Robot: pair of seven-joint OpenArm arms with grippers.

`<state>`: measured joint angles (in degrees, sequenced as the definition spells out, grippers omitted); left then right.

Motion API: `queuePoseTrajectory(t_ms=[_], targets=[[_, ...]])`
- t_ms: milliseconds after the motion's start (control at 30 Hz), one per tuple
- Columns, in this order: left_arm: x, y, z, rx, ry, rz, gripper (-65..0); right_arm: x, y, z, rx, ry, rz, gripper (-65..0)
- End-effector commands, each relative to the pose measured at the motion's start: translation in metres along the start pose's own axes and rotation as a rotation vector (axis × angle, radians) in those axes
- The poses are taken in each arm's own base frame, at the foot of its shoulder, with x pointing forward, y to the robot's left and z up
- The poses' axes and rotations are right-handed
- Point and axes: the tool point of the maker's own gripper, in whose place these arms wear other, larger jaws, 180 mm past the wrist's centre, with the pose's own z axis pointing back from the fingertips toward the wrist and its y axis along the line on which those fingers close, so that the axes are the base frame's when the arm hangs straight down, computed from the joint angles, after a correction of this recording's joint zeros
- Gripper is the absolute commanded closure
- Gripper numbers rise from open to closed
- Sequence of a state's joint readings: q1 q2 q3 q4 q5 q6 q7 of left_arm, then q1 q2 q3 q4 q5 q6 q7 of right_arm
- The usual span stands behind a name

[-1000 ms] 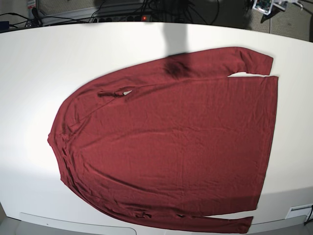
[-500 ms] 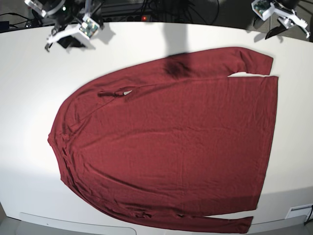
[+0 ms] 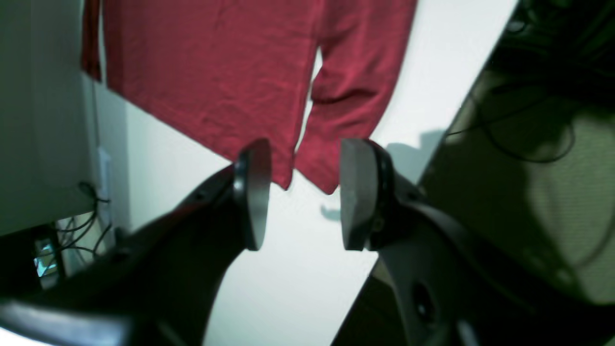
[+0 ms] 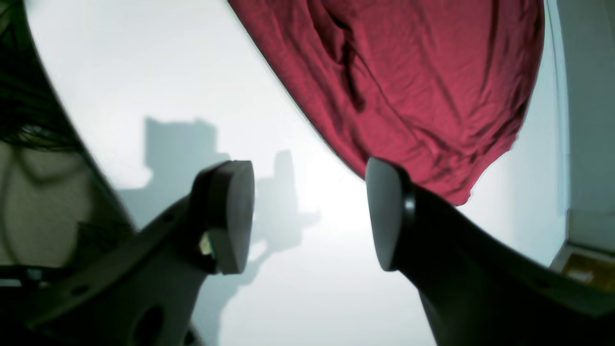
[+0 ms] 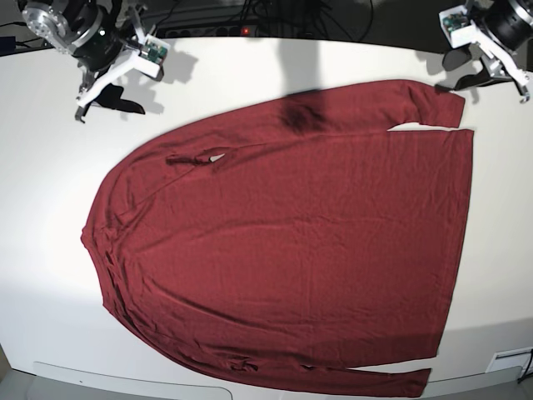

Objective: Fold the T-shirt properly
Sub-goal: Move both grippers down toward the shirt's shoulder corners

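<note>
No text, label or number can be read anywhere; the wrist views are perhaps too blurred

T-shirt bottom hem/lower sleeve lay inside base frame's bottom edge. Both wrist views cut shirt at top. Left gripper partly off upper right; fingers blurred close-up.

Base view overhead, whole table, wrist views low, oblique, sharing T-shirt edges
</note>
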<state>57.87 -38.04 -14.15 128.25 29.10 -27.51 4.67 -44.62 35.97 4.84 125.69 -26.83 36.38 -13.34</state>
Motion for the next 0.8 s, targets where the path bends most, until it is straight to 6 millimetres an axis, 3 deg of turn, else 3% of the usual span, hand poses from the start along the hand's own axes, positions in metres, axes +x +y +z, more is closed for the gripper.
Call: queuePoseTrajectory(t_ms=[0, 133, 467, 633, 767], targets=[[0.006, 0.008, 0.001, 0.024, -0.024, -0.013, -25.5, 0.008, -0.012, 0.003, -0.028, -0.036, 0.013, -35.6], [0.003, 0.011, -0.006, 0.036, -0.042, -0.008, -25.8, 0.016, -0.019, 0.002, -0.017, -0.088, -0.024, -35.6], [-0.039, -0.024, -0.062, -0.062, 0.025, 0.001, -25.8, 0.015, -0.016, 0.002, -0.011, -0.082, -0.032, -35.6], [-0.064, -0.03, -0.078, -0.084, 0.076, 0.021, -25.8, 0.015, -0.015, 0.001, -0.014, -0.074, -0.048, -35.6], [-0.072, -0.029, -0.09, -0.091, 0.089, 0.023, -25.8, 0.016, -0.014, 0.001, -0.018, -0.076, -0.06, -35.6]])
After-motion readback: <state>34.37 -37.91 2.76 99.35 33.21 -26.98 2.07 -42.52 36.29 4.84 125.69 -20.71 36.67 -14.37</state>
